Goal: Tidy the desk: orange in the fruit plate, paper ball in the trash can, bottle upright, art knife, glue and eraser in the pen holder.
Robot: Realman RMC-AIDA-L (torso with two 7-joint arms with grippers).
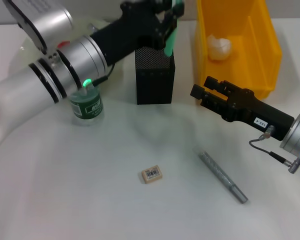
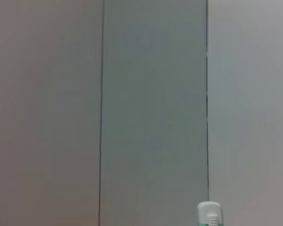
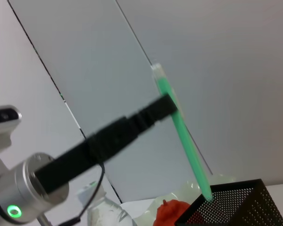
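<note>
My left gripper (image 1: pixel 168 17) is shut on a slim green glue stick (image 1: pixel 171 35), held tilted with its lower end at the mouth of the black mesh pen holder (image 1: pixel 154 75). The right wrist view shows the same glue stick (image 3: pixel 181 127) dipping into the pen holder (image 3: pixel 231 207). My right gripper (image 1: pixel 202 89) hovers open and empty in front of the yellow trash can (image 1: pixel 260 55), where the paper ball (image 1: pixel 219 47) lies. The bottle (image 1: pixel 87 105) stands upright. On the table lie the beige eraser (image 1: pixel 151 174) and the grey art knife (image 1: pixel 222 177). The orange (image 3: pixel 172 214) rests in the fruit plate (image 3: pixel 191 190).
My left arm stretches across the back left of the table, over the bottle and part of the fruit plate (image 1: pixel 25 47). The trash can stands close to the right of the pen holder. The left wrist view shows only wall panels and the glue's white end (image 2: pixel 210 214).
</note>
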